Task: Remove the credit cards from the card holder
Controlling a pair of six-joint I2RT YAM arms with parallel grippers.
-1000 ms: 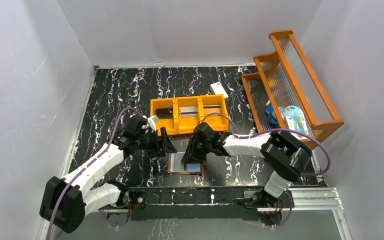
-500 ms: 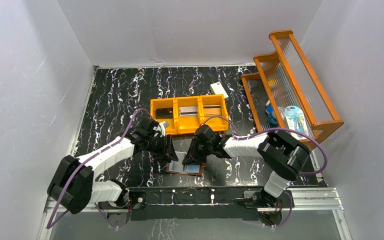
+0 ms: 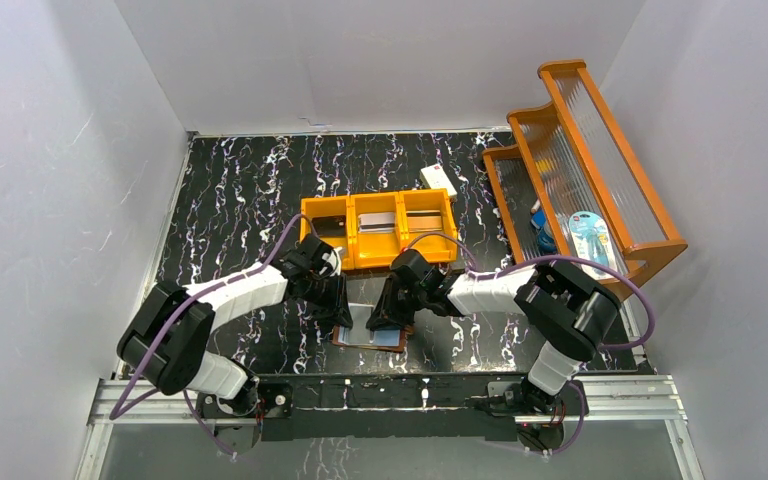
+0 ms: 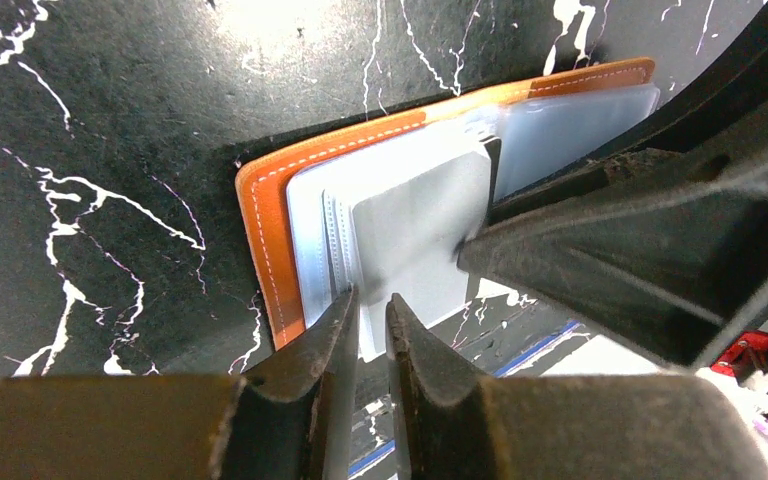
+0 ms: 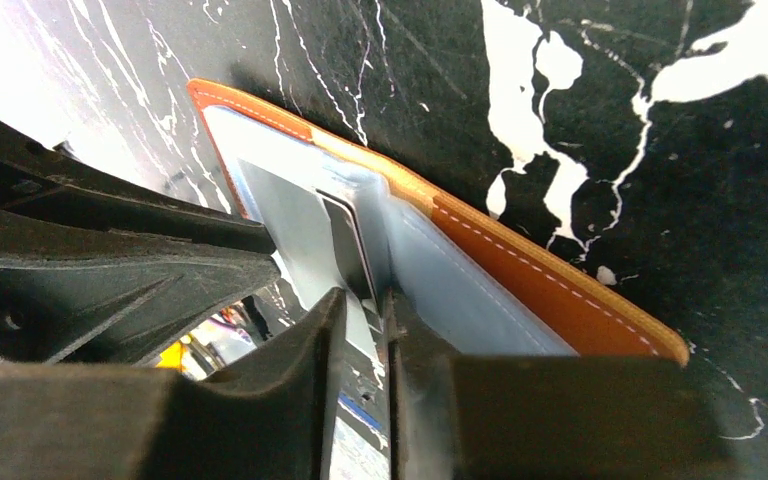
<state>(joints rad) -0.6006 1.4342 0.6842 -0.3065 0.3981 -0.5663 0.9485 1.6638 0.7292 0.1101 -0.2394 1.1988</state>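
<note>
Two end effectors meet over the open card holder (image 3: 372, 338), which lies flat on the black marbled tabletop (image 3: 230, 180) just in front of the orange three-compartment tray (image 3: 375, 196). The left end effector (image 4: 370, 305) has its fingers drawn together to a thin slit on the lower edge of a grey-silver card (image 4: 420, 230), which sits partly in the pale sleeves of the holder's left half. A second ago those fingers were spread wide and hung higher above the left edge of the holder; the arm has since come down and the fingers have closed. The right end effector (image 5: 363, 300) has hardly moved. Its fingers are pressed nearly together on a pale blue inner leaf of the holder's right half, where the edge of a dark card (image 5: 345, 240) shows in a pocket. This reads as one arm pinning the holder while the other has just taken hold of a card. The card is not out yet. Whether the left grip is firm cannot be seen.
</note>
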